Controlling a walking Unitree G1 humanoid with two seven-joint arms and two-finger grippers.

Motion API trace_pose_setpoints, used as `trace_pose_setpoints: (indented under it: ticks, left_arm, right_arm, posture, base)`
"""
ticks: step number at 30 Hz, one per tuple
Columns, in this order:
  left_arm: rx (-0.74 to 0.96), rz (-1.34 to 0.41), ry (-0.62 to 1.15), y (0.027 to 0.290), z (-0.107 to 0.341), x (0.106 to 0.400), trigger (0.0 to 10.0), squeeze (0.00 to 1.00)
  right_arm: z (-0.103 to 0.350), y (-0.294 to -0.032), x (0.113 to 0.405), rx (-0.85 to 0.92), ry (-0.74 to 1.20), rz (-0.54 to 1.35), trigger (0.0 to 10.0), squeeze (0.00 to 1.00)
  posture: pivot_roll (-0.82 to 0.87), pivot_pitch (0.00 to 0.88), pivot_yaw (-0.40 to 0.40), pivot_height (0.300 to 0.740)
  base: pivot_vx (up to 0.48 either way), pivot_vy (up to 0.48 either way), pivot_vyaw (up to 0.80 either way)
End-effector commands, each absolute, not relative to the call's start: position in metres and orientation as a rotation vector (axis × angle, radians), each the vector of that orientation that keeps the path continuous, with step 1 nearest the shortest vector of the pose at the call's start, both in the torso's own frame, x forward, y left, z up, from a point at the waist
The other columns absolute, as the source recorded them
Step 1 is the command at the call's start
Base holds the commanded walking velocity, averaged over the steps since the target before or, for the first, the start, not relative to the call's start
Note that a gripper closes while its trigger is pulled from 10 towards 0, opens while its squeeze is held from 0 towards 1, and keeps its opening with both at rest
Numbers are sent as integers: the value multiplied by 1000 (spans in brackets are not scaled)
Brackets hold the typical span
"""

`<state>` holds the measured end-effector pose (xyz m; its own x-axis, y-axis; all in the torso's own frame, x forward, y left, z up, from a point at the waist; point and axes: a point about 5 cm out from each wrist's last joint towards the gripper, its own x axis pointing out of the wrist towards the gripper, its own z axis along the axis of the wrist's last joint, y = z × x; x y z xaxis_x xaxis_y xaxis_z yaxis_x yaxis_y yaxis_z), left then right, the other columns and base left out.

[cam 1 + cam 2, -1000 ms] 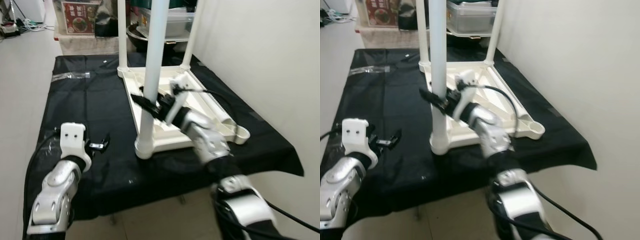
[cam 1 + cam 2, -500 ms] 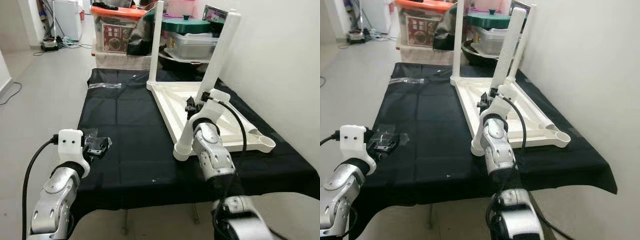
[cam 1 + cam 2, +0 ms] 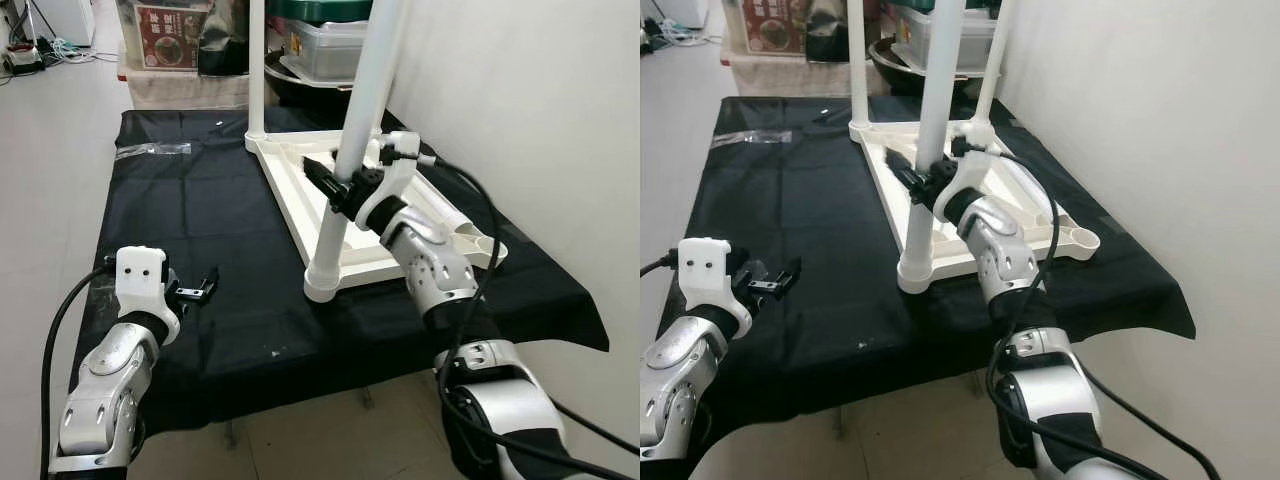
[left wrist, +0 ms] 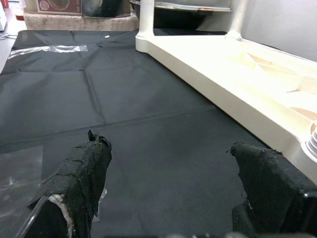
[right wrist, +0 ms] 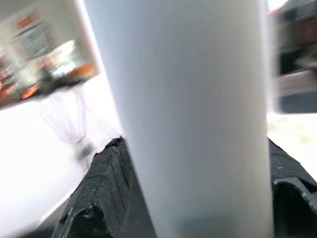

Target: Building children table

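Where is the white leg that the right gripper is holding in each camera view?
Left eye view: the leg stands right of center, right gripper clamped round it, foot in the tabletop's near corner.
Right eye view: the leg rises left of center.
Left wrist view: just the threaded foot at the edge.
Right wrist view: the leg runs between the black fingers.
Shared landmark: the upside-down white tabletop on the black cloth.

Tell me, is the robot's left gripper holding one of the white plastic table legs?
No. The left gripper is open and empty over the black cloth, while the right gripper clasps the near white leg.
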<state>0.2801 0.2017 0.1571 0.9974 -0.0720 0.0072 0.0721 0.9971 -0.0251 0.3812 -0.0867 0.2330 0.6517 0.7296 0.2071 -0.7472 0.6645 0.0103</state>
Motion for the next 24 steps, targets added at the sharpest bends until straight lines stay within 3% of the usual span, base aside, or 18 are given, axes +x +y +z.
trace_pose_setpoints:
  ticks: [1,4,5,7,8,10,11,15,16,17,18,20,21,24]
  left_arm:
    - [-25,-84,2,200,155,281,10000,0]
    - [-25,-87,2,199,155,281,10000,0]
    - [-26,-90,2,198,155,281,10000,0]
    - [-26,-90,2,198,155,281,10000,0]
    - [-27,-91,2,197,155,280,10000,0]
    - [-28,-92,1,196,155,280,10000,0]
    - [-29,-92,1,196,155,279,10000,0]
    - [-29,-92,1,196,155,279,10000,0]
    - [-30,-92,0,196,156,279,10000,0]
    - [-30,-94,-2,195,156,278,10000,0]
    - [-30,-95,-2,195,157,278,10000,0]
    - [-30,-95,-2,195,157,278,10000,0]
    - [-30,-96,-3,195,157,278,10000,0]
    - [-31,-98,-3,195,157,277,10000,0]
  right_arm:
    - [212,-81,375,31,-102,990,10000,0]
    - [203,-80,373,-8,-64,1045,10000,0]
    - [196,-77,370,-35,-40,1094,4275,0]
    - [196,-77,370,-35,-40,1094,4275,0]
    - [191,-73,367,-31,-36,1143,0,0]
    - [188,-70,369,-39,-24,1101,0,0]
    - [185,-71,378,-63,-13,914,0,0]
    - [185,-71,378,-63,-13,914,0,0]
    - [181,-78,391,-54,30,651,0,0]
    - [167,-105,397,14,93,240,0,0]
    - [155,-126,395,55,149,-20,0,0]
    - [155,-126,395,55,149,-20,0,0]
    - [148,-130,386,79,152,-140,0,0]
    - [146,-122,376,89,141,-134,0,0]
  posture:
    - [125,0,-119,740]
    - [134,0,-124,740]
    - [139,0,-127,740]
    - [139,0,-127,740]
    - [144,0,-131,740]
    - [146,0,-132,740]
    - [144,0,-131,740]
    - [144,0,-131,740]
    - [141,0,-130,740]
    - [132,0,-122,740]
    - [132,0,-122,740]
    - [132,0,-122,740]
    - [128,0,-116,740]
    - [119,0,-106,740]
  base:
    - [0,0,0]
    - [0,0,0]
    - [0,0,0]
    - [0,0,0]
    - [0,0,0]
    - [0,0,0]
    - [0,0,0]
    - [0,0,0]
    - [0,0,0]
    - [0,0,0]
    - [0,0,0]
    - [0,0,0]
    - [0,0,0]
    - [0,0,0]
